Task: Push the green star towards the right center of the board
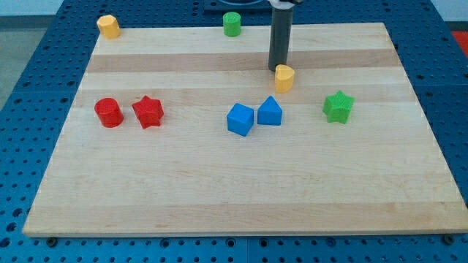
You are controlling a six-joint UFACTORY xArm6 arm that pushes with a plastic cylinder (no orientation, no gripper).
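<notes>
The green star (338, 107) lies right of the frame's centre on the wooden board (241, 197), a little above mid-height and well short of the board's right edge. My tip (278, 69) sits up and to the left of it, well apart, the dark rod (280, 36) coming down from the top of the frame. There is no hand on this arm to open or close; the rod ends bare.

Just right of the tip, touching or nearly so, stands a yellow block (284, 77). Between that and the centre are a blue wedge-topped block (269, 111) and a blue cube (240, 119), close together. At centre left sit a red cylinder (108, 112) and a red star (148, 111). A second yellow block (108, 26) is at the upper-left corner, a green cylinder (232, 23) at the top edge. No writing or labels can be read anywhere.
</notes>
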